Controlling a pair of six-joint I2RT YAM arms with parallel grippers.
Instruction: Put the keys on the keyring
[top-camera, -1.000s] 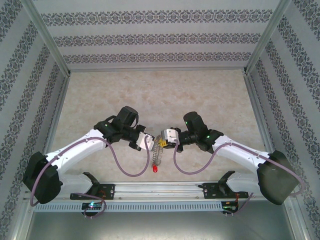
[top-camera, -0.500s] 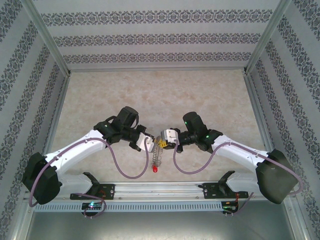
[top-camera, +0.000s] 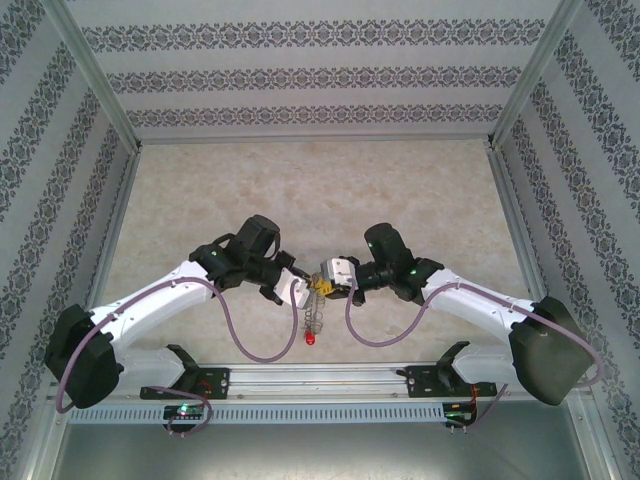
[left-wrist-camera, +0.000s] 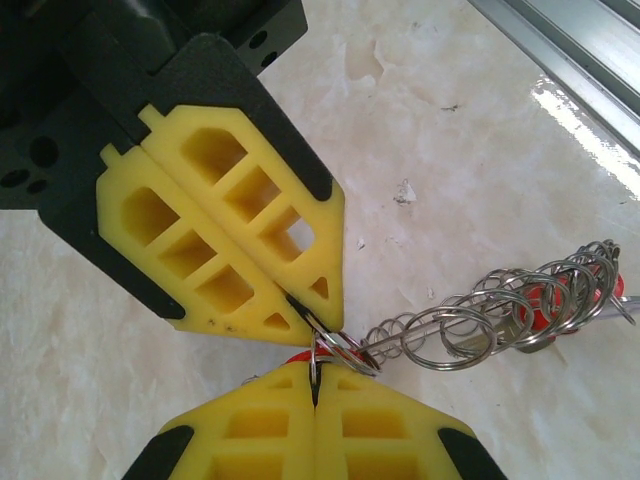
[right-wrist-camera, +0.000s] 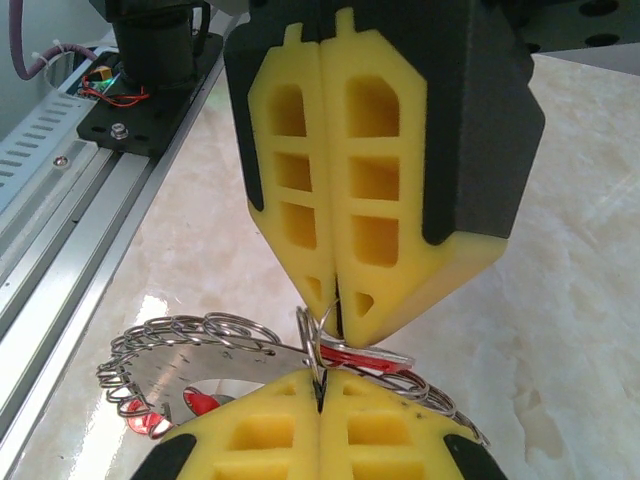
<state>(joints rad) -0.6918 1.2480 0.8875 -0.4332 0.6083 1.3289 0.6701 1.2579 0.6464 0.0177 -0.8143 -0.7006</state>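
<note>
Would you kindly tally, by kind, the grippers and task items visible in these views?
grippers: 2 (left gripper, right gripper)
keyring: 1
red-headed keys: 3 that I can make out
total: 6

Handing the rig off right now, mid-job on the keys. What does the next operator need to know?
Left gripper: shut, pinching an end loop of the keyring.
Right gripper: shut on that same end, tip to tip with the left.
Things: the rest of the keyring trails away from the pinch. Red keys sit among its far loops; another red key lies right at the pinch.
Done: the far keys look threaded on, not certain.
Left: I cannot tell whether the key at the pinch is on; finish it, then release.
</note>
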